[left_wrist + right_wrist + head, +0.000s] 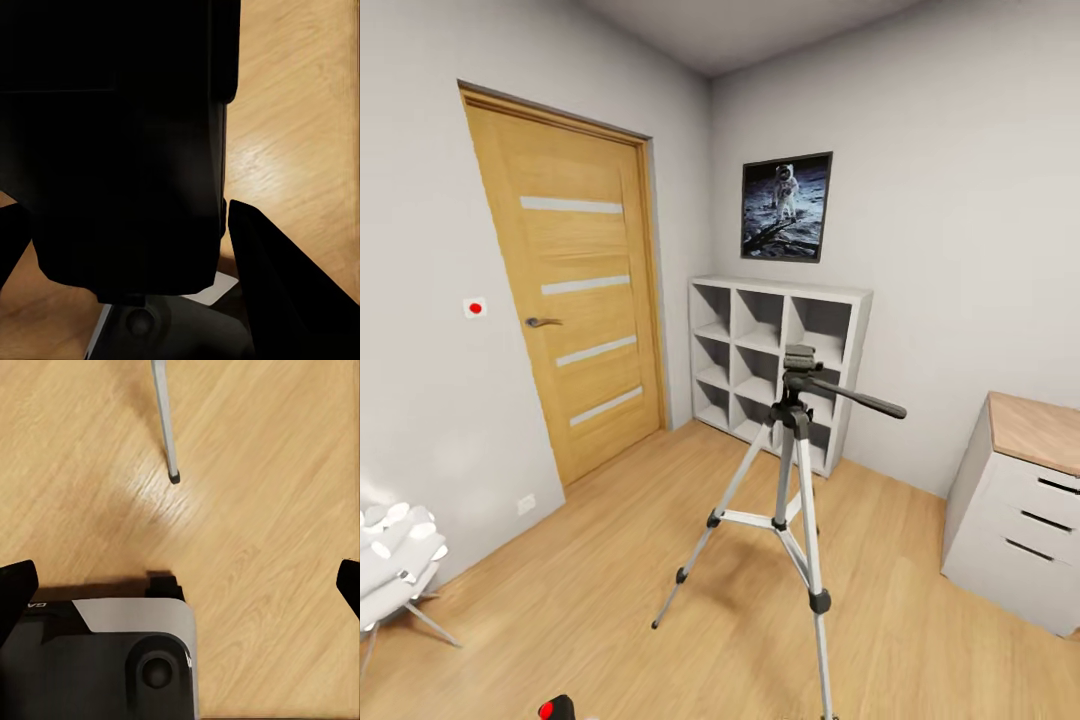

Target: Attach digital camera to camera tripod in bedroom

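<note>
Grey walls and a light wood floor (610, 560) make up the bedroom, with a wooden door (575, 300) at about ten o'clock in the head view. A white cube shelf (775, 365) stands in the far corner near twelve o'clock, under an astronaut poster (787, 207). At four o'clock sits a white drawer table (1020, 520) with a wood top. The camera tripod (795, 500) stands on the floor just below centre, silver legs spread, black head up and its pan handle reaching toward three o'clock. A white ribbed seat (395, 560) on thin legs shows at eight o'clock. At the six o'clock edge, slightly left, the top of the digital camera (557, 709) peeks in with its red button. In the left wrist view the left claw (127, 247) is closed around the camera's black body, a dark finger pressing each side. In the right wrist view the right claw (180, 585) is spread wide and holds nothing, above floor and one tripod foot (174, 477).
</note>
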You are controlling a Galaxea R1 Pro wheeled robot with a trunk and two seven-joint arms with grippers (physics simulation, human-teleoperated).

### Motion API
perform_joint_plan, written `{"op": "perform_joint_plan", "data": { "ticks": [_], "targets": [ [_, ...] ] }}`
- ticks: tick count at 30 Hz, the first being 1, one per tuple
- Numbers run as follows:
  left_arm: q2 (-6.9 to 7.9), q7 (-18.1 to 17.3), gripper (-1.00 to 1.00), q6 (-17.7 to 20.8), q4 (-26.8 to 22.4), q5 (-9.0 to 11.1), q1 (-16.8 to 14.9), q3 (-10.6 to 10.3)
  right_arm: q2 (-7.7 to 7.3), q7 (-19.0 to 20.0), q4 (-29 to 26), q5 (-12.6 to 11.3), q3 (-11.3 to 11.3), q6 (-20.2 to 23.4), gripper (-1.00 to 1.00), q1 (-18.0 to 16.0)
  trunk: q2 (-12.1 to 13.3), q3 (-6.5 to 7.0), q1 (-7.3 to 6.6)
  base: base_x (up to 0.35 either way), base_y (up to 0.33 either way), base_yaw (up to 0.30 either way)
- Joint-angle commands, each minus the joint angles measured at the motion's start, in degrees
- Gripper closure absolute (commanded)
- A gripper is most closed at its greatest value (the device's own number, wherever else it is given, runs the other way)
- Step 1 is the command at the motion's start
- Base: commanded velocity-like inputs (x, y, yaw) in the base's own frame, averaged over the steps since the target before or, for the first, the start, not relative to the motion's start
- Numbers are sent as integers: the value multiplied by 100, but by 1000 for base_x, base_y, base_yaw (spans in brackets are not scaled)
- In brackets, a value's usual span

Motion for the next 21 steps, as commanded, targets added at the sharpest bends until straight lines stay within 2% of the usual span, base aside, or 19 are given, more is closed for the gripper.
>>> {"op": "perform_joint_plan", "data": {
  "ticks": [1,5,8,17,21],
  "targets": [
    [0,14,100,29,-2,23,-5,-55,1,-11,16,-9,4,-11,-100,-10,-7,-8,1,0,0,-257],
    [0,14,100,39,-2,23,-4,-55,1,-11,16,-9,4,-11,-100,-10,-7,-8,1,0,0,-251],
    [0,9,100,47,0,23,-2,-55,1,-11,16,-2,4,-11,-100,-10,-7,-8,1,56,0,-49],
    [6,-18,100,69,7,23,-5,-55,1,-11,16,-1,4,-11,-100,-10,-7,-8,1,259,0,-7],
    [4,-4,100,59,7,23,-4,-55,-3,-11,16,-4,4,-11,-100,-10,-7,-8,1,58,0,0]
  ]
}}
